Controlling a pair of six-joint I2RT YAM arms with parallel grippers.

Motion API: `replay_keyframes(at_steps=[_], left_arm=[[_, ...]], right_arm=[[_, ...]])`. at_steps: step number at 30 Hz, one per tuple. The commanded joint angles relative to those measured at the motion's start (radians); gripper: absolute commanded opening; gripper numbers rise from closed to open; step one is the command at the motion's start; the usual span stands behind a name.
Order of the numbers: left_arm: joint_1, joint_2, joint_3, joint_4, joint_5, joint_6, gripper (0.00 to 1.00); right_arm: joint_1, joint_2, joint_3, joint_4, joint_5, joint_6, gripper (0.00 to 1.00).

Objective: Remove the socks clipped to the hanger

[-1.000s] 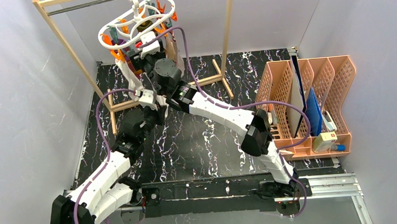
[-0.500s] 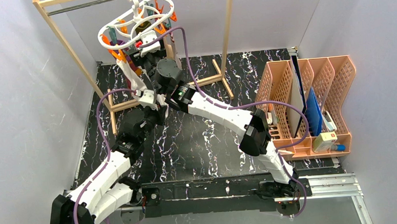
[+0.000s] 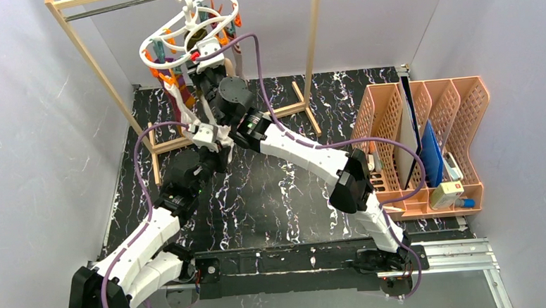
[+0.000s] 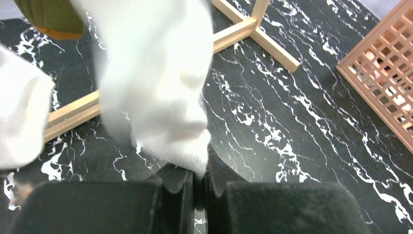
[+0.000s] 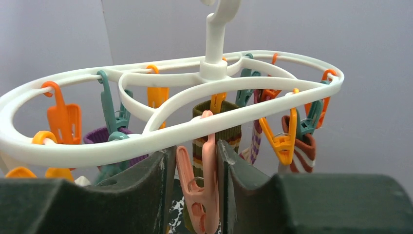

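Observation:
The white oval hanger [image 3: 189, 28] hangs by its hook from the wooden rack's rail. In the right wrist view the hanger [image 5: 160, 131] carries orange, teal and pink pegs and striped socks [image 5: 229, 136], some purple, some maroon. My right gripper [image 5: 196, 146] is shut on a pink peg [image 5: 199, 195], one finger on each side, just under the ring; from above it [image 3: 207, 55] is below the hanger. My left gripper [image 4: 197, 170] is shut on the toe of a white sock [image 4: 156, 73] that hangs down from the hanger. A second white sock [image 4: 19, 117] hangs to its left.
The wooden frame rack [image 3: 314, 46] stands at the back, its feet [image 4: 253, 31] on the black marbled table. An orange mesh file organizer [image 3: 432, 138] with papers and small items stands at the right. An olive sock [image 4: 53, 17] hangs above the left gripper.
The hanger has swung and tilted slightly up and to the right. My right gripper has moved with it, up and away. The left arm has held its place on the white sock.

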Motion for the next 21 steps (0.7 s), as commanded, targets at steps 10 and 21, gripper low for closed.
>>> replay_keyframes(at_steps=[10, 21], left_arm=[[-0.012, 0.010, 0.015, -0.055, 0.002, 0.012, 0.00], [-0.021, 0.028, 0.050, -0.153, -0.031, -0.007, 0.65]], right_arm=[[-0.011, 0.003, 0.014, 0.044, 0.011, 0.019, 0.36], [-0.011, -0.133, -0.161, 0.001, -0.084, 0.057, 0.83]])
